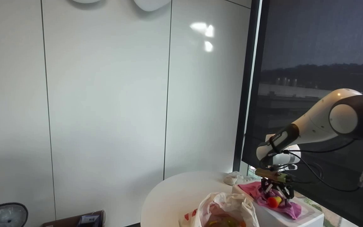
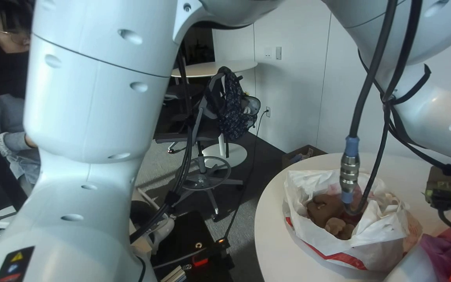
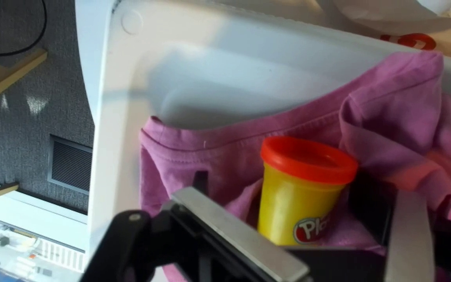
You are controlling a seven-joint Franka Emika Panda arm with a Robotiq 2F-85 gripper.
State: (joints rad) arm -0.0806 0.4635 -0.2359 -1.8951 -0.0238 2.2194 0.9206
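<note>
White surface [image 3: 116, 149], pink cloth [image 3: 225, 156] on it. On that, the tub [image 3: 300, 203] looks tipped on its side between the fingers [image 3: 409, 235], which stand apart. Long axis roughly across closing line, lid [image 3: 309, 158] toward bag [image 1: 250, 210]. Contact: can't tell.

Rounded white arm [image 2: 92, 109], black cables [image 2: 369, 78], blue-ended silver connector [image 2: 349, 168], yellow warning triangle [image 2: 17, 257], black tool [image 3: 282, 192]

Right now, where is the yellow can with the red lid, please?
In the wrist view, the can is right of centre, on the pink cloth, between the fingers of the open gripper.
</note>
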